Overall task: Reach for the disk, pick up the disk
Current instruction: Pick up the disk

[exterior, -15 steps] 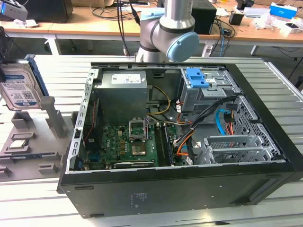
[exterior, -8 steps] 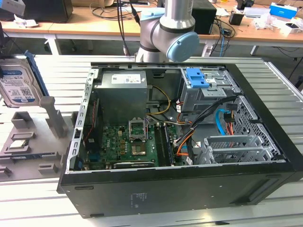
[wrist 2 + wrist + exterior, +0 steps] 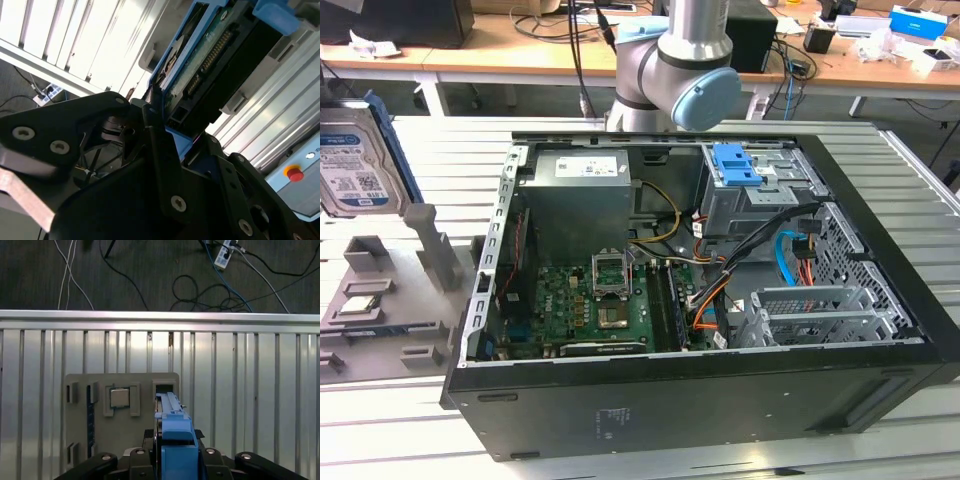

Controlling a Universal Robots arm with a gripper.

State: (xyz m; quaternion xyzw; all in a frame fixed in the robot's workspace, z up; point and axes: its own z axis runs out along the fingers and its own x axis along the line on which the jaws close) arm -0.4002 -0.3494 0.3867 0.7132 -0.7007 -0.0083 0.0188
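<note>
The disk (image 3: 360,165) is a silver hard drive with a blue-and-white label and a bright blue frame, seen at the far exterior view's left, raised above the grey holder (image 3: 380,300). In the first wrist view I look down on its blue edge (image 3: 172,432), clamped in my gripper (image 3: 172,450) above the holder's open slot (image 3: 162,388). In the second wrist view my gripper (image 3: 167,127) is shut on the disk's blue-framed end, and the green circuit board on the disk's underside (image 3: 210,60) shows.
An open black computer case (image 3: 700,290) takes up the middle of the slatted metal table (image 3: 380,420). A small square silver chip (image 3: 120,397) sits in the holder beside the slot. The table's edge (image 3: 160,315) borders a floor strewn with cables.
</note>
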